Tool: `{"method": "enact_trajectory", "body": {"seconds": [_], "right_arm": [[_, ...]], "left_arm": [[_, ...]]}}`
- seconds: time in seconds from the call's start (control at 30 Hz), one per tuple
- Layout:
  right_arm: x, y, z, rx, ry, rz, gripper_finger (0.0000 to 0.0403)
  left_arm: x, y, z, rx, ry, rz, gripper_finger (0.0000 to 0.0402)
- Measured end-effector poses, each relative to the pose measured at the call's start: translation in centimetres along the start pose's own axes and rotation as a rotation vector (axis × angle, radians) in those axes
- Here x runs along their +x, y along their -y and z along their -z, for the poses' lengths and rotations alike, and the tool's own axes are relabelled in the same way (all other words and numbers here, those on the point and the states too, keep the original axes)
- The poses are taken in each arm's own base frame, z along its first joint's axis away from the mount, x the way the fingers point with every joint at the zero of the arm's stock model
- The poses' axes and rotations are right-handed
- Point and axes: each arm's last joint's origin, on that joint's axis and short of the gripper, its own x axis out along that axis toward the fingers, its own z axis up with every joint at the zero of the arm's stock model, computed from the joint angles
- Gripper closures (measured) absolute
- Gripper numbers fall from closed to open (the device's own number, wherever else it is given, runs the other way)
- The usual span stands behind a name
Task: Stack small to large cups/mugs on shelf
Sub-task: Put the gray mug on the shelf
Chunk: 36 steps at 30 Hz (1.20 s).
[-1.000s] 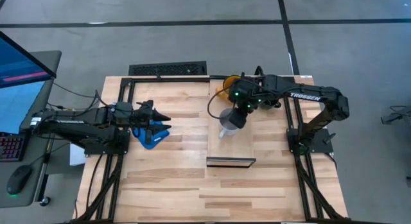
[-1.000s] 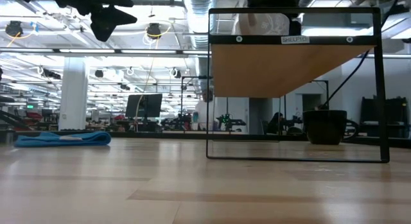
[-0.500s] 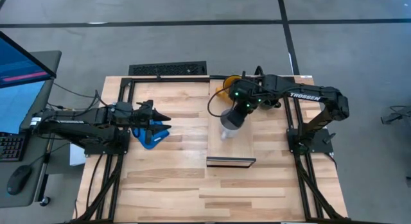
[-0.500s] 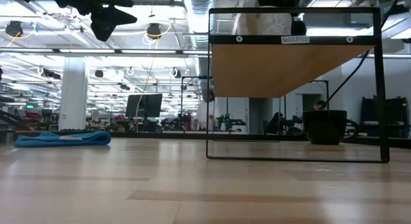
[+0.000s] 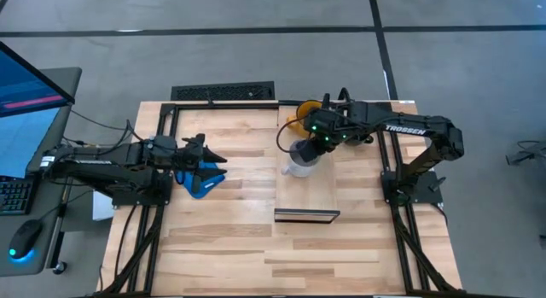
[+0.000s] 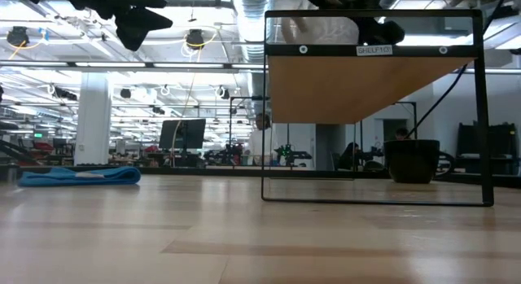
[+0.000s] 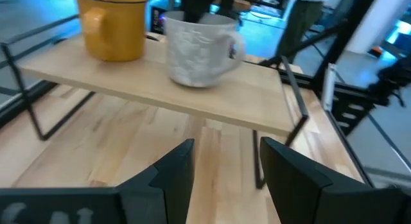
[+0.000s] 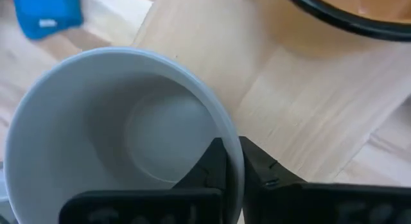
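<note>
Right gripper (image 8: 232, 166) is clamped on the rim of the grey mug (image 5: 300, 158), which sits on the shelf (image 5: 320, 191) beside the yellow mug (image 7: 115, 22). Black mug (image 6: 412, 160) remains on the desk, unplaced. Left gripper (image 7: 221, 166) waits with fingers spread, empty.

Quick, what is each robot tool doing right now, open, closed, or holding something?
Left tool: open, empty, waiting off the shelf.
Right tool: closed on the rim of the light grey mug, over the shelf.
</note>
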Motion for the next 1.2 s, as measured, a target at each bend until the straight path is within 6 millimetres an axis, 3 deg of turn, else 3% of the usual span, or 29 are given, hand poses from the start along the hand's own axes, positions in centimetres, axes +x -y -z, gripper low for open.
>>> {"method": "enact_trajectory", "body": {"seconds": [0.23, 0.63, 1.07, 1.2], "right_arm": [[-0.1, -0.1, 0.3, 0.140, 0.010, 0.023, 0.0375], [-3.4, -0.3, 0.3, 0.241, 0.097, 0.090, 0.0375], [-3.4, -0.4, 1.6, 0.337, 0.091, 0.180, 0.0375], [-2.4, -0.6, 1.4, 0.356, 0.076, 0.213, 0.0375]], "left_arm": [[0.0, 0.3, 0.2, 0.073, -0.032, 0.095, 0.0235], [0.0, 0.4, 0.3, 0.126, -0.042, 0.144, 0.0235], [0.0, 0.4, 0.3, 0.145, -0.040, 0.145, 0.0235], [0.0, 0.4, 0.3, 0.145, -0.040, 0.144, 0.0235]]}}
